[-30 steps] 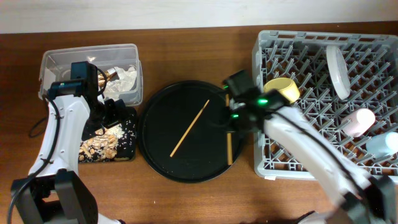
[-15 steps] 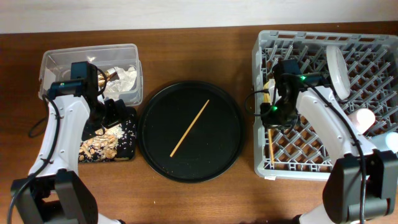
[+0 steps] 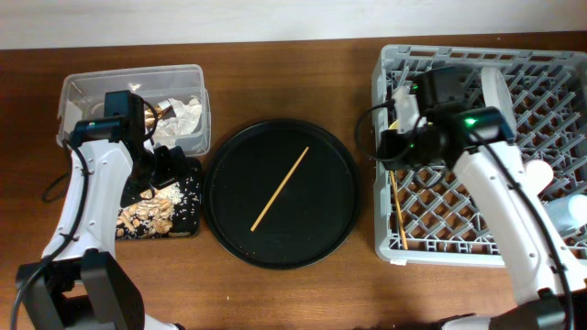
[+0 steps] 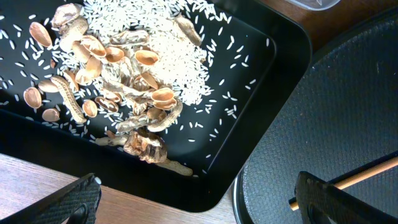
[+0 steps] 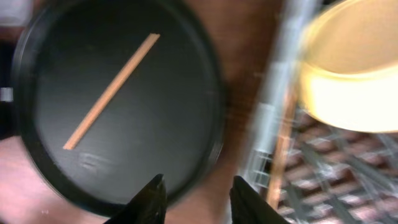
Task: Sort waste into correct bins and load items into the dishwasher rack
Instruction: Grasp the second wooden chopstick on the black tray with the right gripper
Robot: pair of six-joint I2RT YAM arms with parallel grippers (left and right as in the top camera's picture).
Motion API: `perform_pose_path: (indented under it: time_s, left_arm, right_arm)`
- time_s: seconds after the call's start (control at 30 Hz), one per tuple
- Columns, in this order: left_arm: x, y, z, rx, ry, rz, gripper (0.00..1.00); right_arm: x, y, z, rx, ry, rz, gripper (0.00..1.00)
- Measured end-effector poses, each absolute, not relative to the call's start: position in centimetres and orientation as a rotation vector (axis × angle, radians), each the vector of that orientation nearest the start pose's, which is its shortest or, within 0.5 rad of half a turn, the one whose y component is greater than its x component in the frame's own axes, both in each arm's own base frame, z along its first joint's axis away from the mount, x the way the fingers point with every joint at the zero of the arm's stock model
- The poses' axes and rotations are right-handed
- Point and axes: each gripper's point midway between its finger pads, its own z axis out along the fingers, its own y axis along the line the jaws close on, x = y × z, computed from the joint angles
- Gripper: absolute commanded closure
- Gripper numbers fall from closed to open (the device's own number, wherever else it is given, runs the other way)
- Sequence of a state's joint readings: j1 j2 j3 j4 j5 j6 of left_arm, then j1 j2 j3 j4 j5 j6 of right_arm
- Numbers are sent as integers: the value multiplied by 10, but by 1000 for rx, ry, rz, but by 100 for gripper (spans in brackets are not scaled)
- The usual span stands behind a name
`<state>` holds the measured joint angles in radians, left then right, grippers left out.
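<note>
Two thin wooden chopsticks (image 3: pixel 280 190) show, one at the centre of the frame and one at the lower right. There is one clear plastic rectangular tub (image 3: pixel 83 92), one shallow black rectangular tray (image 4: pixel 267 112), one large round black tray (image 3: pixel 238 165) and one square grey plastic rack (image 3: pixel 459 220). The dishes number one pale round plate (image 3: pixel 500 92), one small yellow bowl (image 5: pixel 351 81), one pink cup (image 3: pixel 541 172) and one blue cup (image 3: pixel 577 209).

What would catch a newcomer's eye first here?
The big grey dishwasher rack fills the right side, one chopstick lying inside its left edge near the right gripper. The other chopstick lies diagonally on the round black tray at centre; food scraps litter the black bin at left.
</note>
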<state>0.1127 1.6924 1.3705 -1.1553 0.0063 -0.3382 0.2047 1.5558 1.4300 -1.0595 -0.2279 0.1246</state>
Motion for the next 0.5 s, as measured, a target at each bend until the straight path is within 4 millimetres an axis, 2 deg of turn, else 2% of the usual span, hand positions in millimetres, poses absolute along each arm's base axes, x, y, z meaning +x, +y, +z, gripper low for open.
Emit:
perform_pose_path:
  time_s: [0.07, 0.1, 0.13, 0.23, 0.33, 0.4, 0.47, 0.5]
  left_arm:
    - [325, 36, 110, -681, 2972, -26, 1]
    - [324, 36, 110, -681, 2972, -26, 0]
    - [324, 36, 110, -681, 2972, -26, 1]
    - [325, 36, 110, -681, 2971, -26, 1]
    - [325, 36, 110, -681, 2972, -26, 0]
    - [324, 36, 110, -681, 2972, -26, 1]
    - [325, 36, 110, -681, 2972, -26, 1]
    - [325, 36, 110, -681, 2972, -26, 1]
  right_arm:
    - [343, 146, 175, -256, 2760, 450, 58]
    - [344, 173, 166, -293, 2764, 482, 58]
    - [341, 191, 155, -313, 2788, 504, 58]
    - [342, 237, 121, -262, 2839, 550, 55]
    - [345, 267, 88, -156, 2867, 506, 53]
    - [342, 277, 69, -83, 2886, 433, 51]
    - [341, 284, 57, -11, 2880, 368, 41]
    - [341, 283, 65, 3, 2880, 306, 33]
